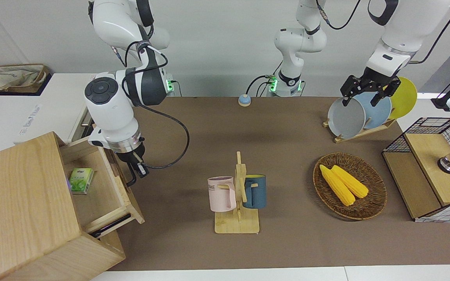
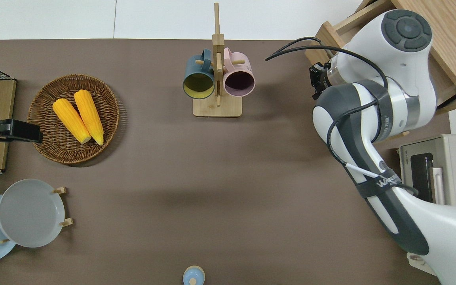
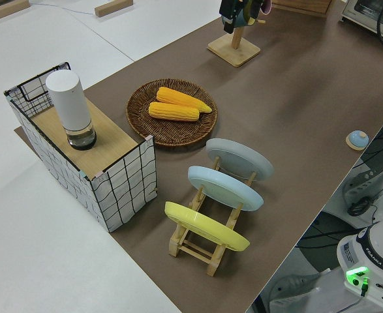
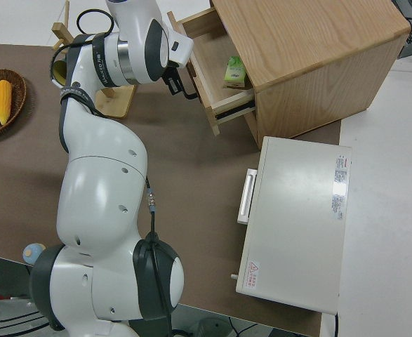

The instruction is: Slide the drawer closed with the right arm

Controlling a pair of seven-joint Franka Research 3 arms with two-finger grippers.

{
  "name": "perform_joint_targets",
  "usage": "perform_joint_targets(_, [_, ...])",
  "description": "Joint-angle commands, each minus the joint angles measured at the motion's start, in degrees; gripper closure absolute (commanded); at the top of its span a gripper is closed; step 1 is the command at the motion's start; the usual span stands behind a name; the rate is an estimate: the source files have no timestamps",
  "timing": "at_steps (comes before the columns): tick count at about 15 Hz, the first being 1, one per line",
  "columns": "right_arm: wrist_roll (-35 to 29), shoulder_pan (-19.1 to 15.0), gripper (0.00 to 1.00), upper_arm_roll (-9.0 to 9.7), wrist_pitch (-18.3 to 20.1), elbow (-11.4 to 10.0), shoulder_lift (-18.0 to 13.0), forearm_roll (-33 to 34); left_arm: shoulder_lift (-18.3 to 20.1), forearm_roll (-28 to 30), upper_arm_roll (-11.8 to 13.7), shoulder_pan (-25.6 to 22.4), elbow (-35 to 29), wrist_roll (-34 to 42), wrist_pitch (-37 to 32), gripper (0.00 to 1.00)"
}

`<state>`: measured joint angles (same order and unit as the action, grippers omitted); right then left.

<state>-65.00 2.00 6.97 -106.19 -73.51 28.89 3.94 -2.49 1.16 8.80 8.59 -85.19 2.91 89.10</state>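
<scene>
Pale-wood drawer (image 1: 104, 187) with its black bar handle (image 4: 183, 87) sits partly open, right pincer (image 1: 138, 171) right at the handle, though we can't tell its grip.

Right gripper (image 1: 137, 170) at drawer (image 1: 104, 191) front; drawer part open.
</scene>
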Motion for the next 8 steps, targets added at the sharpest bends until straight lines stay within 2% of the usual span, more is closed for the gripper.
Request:
perform_joint_targets(1, [1.9, -2.4, 1.000, 0.85, -1.7, 0.0, 0.5, 1.2, -0.8, -0.7, 1.0, 1.0, 1.2, 0.4, 0.0, 0.00])
perform_joint_targets(8, [7.4, -6.1, 1.000, 0.32, -2.4, 0.5, 0.5, 1.9, -0.8, -0.7, 1.0, 1.0, 1.2, 0.4, 0.0, 0.00])
